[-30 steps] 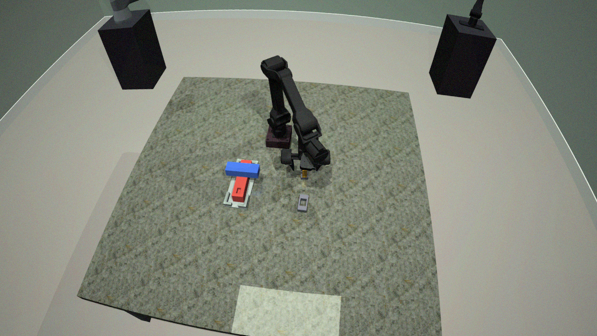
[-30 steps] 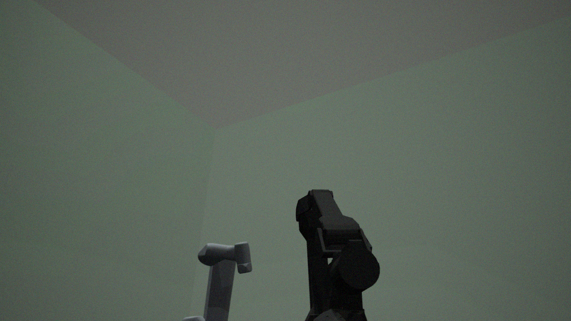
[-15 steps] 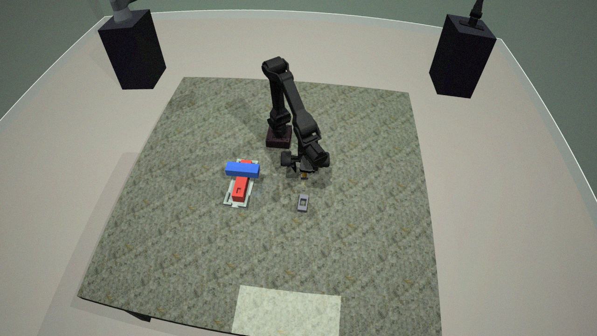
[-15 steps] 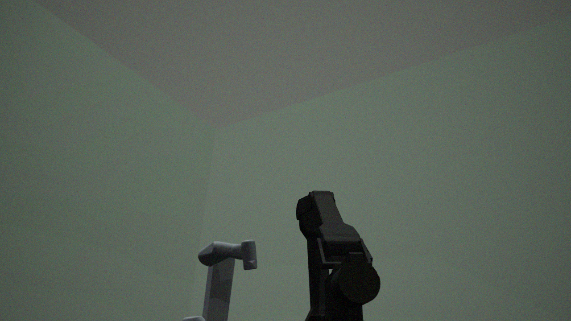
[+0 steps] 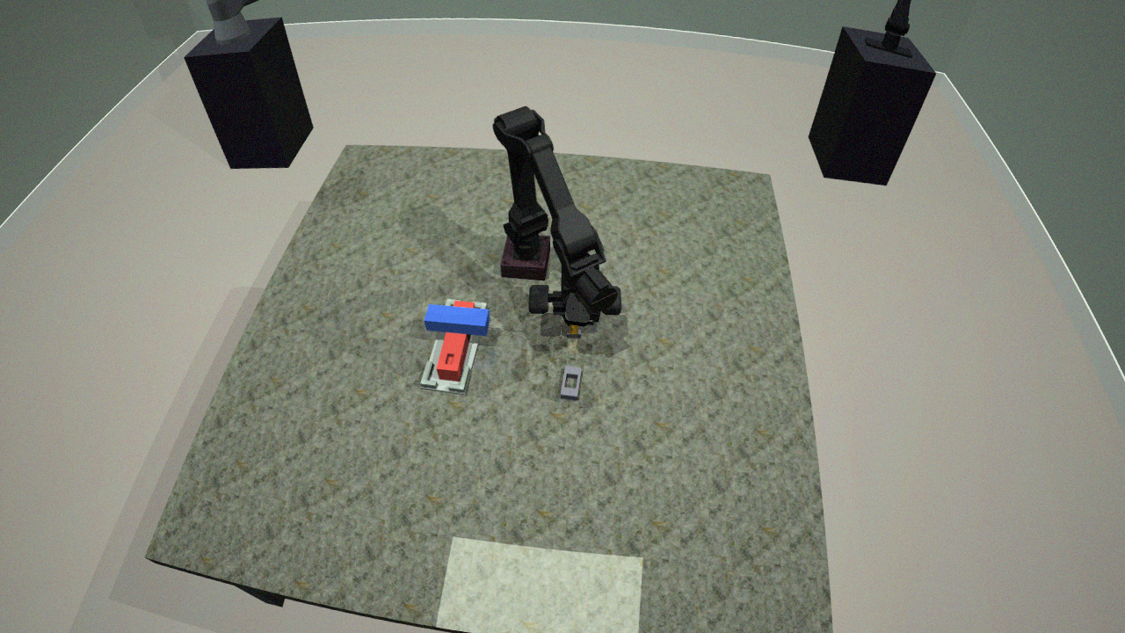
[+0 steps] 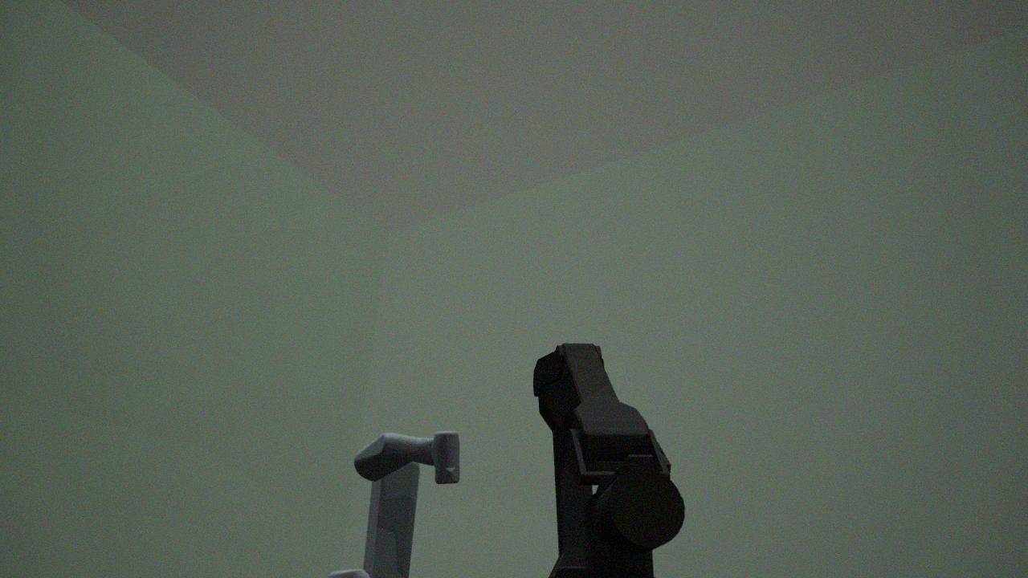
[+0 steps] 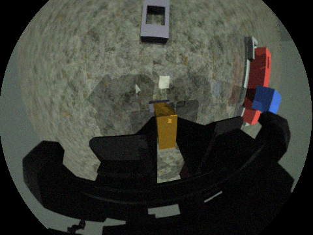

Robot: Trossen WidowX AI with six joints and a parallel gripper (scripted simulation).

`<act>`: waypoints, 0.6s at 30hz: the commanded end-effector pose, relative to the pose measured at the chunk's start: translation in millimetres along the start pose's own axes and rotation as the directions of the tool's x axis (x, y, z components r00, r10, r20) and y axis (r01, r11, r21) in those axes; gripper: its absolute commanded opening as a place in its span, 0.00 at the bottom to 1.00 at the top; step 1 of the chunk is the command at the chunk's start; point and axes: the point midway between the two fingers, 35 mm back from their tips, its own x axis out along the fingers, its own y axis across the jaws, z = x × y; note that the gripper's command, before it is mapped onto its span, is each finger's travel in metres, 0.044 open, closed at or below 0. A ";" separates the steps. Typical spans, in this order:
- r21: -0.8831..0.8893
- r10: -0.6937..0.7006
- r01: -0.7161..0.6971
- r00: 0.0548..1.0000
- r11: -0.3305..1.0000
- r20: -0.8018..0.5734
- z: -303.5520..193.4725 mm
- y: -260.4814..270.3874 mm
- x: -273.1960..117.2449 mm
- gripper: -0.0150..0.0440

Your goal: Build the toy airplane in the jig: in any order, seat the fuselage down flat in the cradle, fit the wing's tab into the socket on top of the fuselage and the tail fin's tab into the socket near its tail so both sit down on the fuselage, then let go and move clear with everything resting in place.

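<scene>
The red fuselage [image 5: 451, 346] [image 7: 259, 72] lies in the pale jig [image 5: 429, 375] [image 7: 250, 49], left of my gripper in the top view. The blue wing [image 5: 456, 319] [image 7: 265, 98] lies across its far part; its tab is hidden. A small socket at the fuselage's near end is empty. My gripper [image 5: 573, 323] [image 7: 161, 118] points down and is shut on the orange tail fin [image 5: 573, 331] [image 7: 167, 132], which stands upright between the fingers. A bit of a grey holder [image 7: 151, 107] shows at the fin's foot. The exterior view does not show the parts.
A grey holder with an empty rectangular opening [image 5: 569, 393] [image 7: 154, 31] lies on the near side of the gripper. The arm's dark red base [image 5: 525, 265] stands behind the jig. A pale rectangle [image 5: 540, 586] marks the table's front edge.
</scene>
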 end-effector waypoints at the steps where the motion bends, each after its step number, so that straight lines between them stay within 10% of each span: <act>1: -0.004 -0.002 0.002 1.000 1.000 0.000 0.0 -0.3 0.4 0.25; 18: -0.003 0.002 -0.002 1.000 1.000 -0.001 6.4 3.9 -38.6 0.25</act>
